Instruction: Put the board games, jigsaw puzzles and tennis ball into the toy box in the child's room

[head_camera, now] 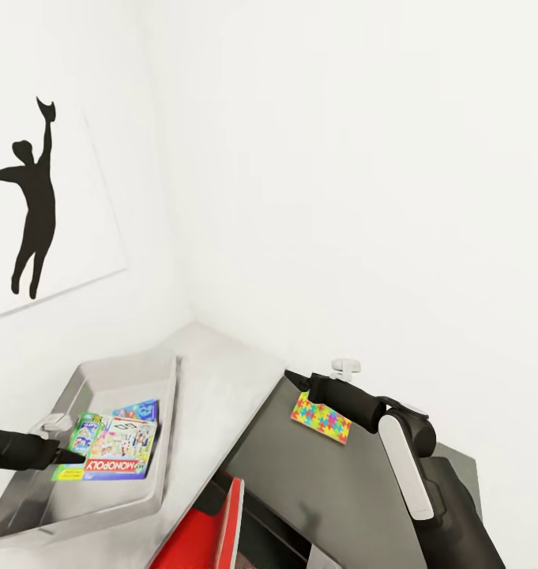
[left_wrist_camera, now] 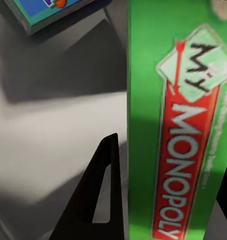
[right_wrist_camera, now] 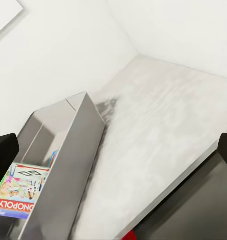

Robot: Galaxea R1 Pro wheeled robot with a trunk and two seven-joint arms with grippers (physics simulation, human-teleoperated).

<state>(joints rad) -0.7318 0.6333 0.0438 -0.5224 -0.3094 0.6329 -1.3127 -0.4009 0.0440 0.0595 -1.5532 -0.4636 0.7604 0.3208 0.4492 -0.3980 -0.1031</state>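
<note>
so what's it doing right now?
It's tidying toys into the grey toy box on the table. Its left end effector is down inside the box at a green Monopoly box, which sits between its fingers. Two more game boxes lie there, one also Monopoly. The right arm is held out over a dark surface, where a colourful jigsaw puzzle lies.

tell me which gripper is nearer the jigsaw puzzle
Right. The right gripper is just above the jigsaw puzzle on the dark surface; the left gripper is away inside the toy box.
</note>
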